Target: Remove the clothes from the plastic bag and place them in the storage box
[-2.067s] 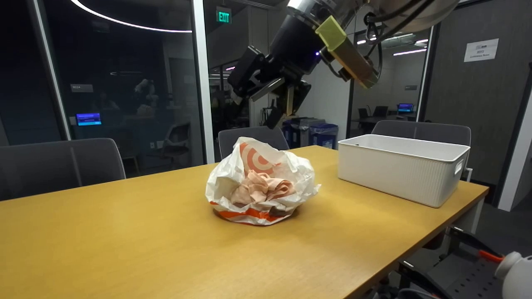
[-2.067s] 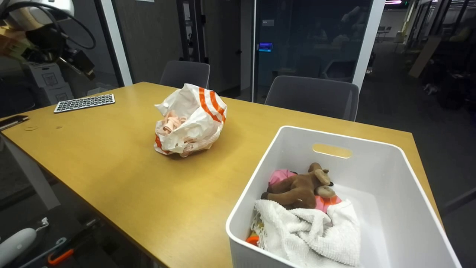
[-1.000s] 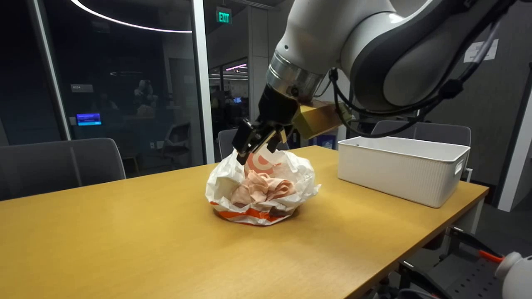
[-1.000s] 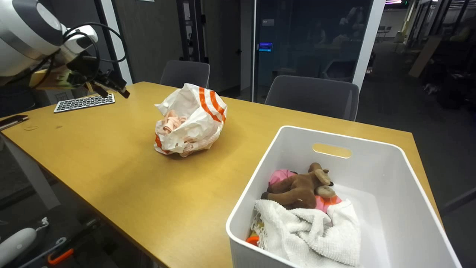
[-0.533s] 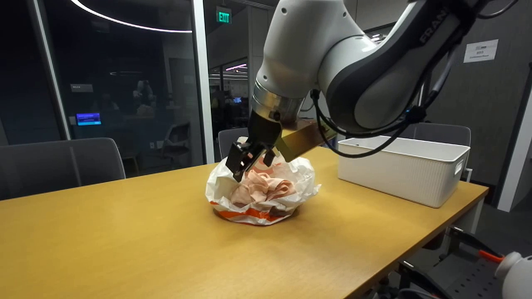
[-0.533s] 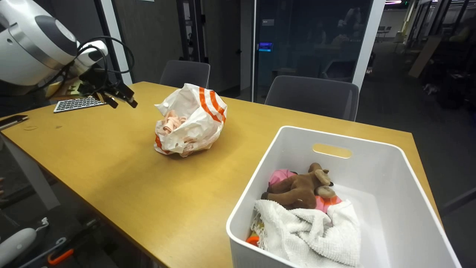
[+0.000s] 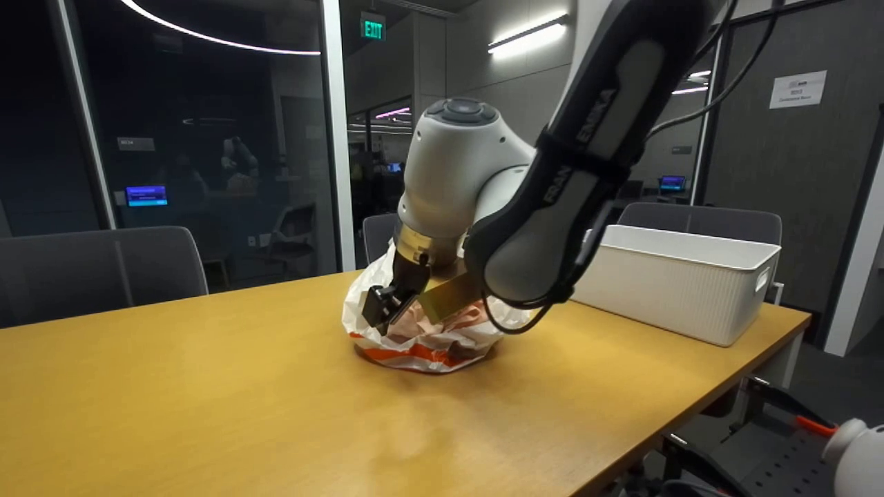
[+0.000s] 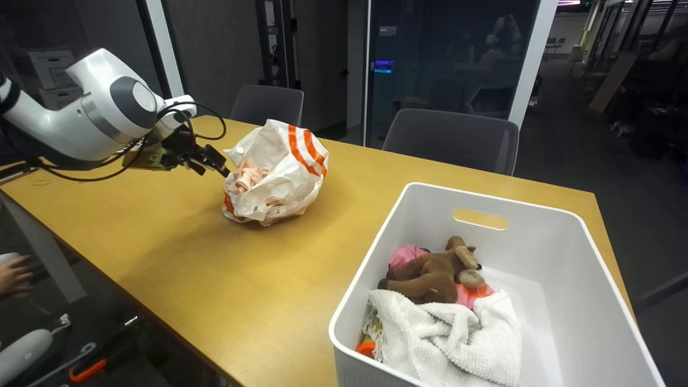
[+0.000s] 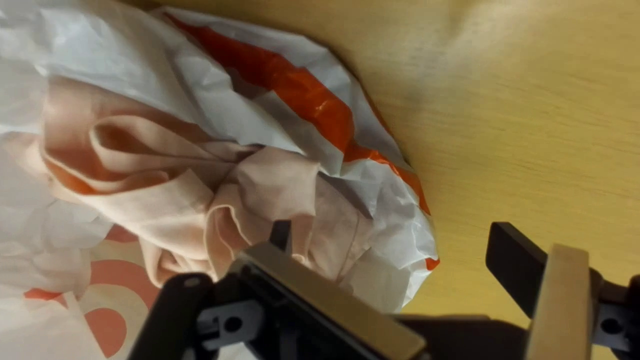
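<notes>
Pink clothes (image 9: 190,185): bunched in soft folds in the plastic bag (image 8: 290,180), just inside its mouth. Thin stuff by the look; should pinch easily.
Bag mouth: gapes to the left in an exterior view (image 8: 252,174); lower lip lies right against the clothes, so a deep bite would likely catch plastic too.
Gripper (image 9: 392,235): fingers spread well apart, nothing clamped. I take this to be the reach-in. Wrist view has one finger over the clothes, the other past the bag, over the table (image 9: 525,110). Touching or not, can't tell.
Folds: raised loops to the left in the wrist view look the better hold. I'd shift that way till both fingers straddle pink alone, go in shallow, close, check for white in the pinch.
Plastic: light, may ride along. Ease the clothes out through the mouth slowly.
Storage box (image 7: 677,297): white, right of the bag, well apart, in both exterior views; brown plush toy (image 8: 432,274) and white towel (image 8: 446,333) inside. Carry high over its rim.
</notes>
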`<state>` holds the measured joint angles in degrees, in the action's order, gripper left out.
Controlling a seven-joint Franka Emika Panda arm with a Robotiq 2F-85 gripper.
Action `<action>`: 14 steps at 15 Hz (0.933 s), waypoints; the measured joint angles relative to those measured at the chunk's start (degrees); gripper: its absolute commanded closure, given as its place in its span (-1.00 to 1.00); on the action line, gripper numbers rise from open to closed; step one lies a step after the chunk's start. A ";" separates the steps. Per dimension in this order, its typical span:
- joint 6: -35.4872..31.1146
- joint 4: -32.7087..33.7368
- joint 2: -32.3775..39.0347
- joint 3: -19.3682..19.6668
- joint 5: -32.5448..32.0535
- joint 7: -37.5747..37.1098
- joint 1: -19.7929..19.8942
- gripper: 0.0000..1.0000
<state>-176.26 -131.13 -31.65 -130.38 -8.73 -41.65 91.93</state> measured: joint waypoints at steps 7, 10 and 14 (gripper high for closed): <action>-0.75 6.01 -8.33 -3.15 12.46 9.71 3.66 -1.00; -0.63 5.97 -8.58 -3.08 15.77 11.70 3.12 -1.00; -0.30 4.97 -10.02 2.64 20.38 13.91 -1.59 -1.00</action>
<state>-176.56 -126.16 -41.68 -127.74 11.65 -27.74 90.34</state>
